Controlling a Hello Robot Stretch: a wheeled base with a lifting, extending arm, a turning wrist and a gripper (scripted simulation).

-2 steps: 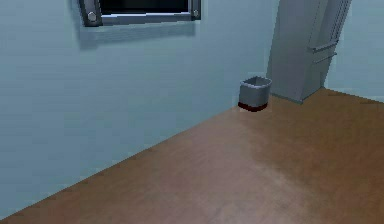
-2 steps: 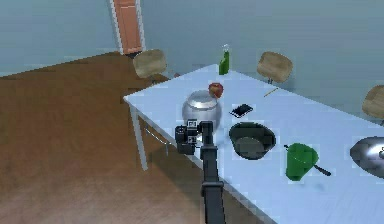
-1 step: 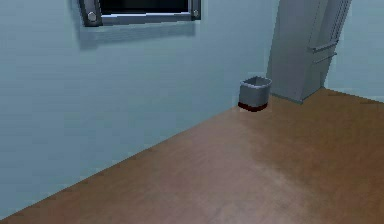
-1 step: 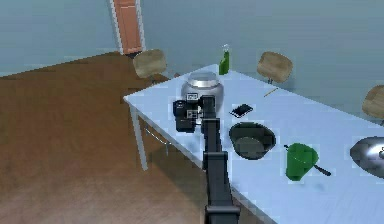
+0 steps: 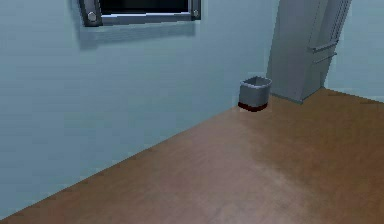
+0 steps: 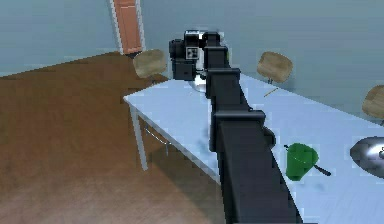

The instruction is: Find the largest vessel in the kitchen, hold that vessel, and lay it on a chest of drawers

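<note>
One tool (image 6: 183,62) near the far end of the pale table (image 6: 180,118), load indiscernible; green vessel (image 6: 300,161) beside the dark arm (image 6: 238,125).

**Figure: a room in a home, laid out for eating.**
From where I stand: a long white counter (image 6: 170,102) with tan chairs (image 6: 275,66) beside it, carrying a green vessel (image 6: 300,160) and a metal dish (image 6: 368,152); wooden floor (image 5: 250,170), pale blue walls (image 5: 100,90), a small grey bin (image 5: 255,92).

window (image 5: 138,10): cut by top edge
metal dish (image 6: 368,152): on table (image 6: 172,108), cut by right edge
table: middle hidden by arm (image 6: 240,140)
jaws: can't tell if holding anything
</note>
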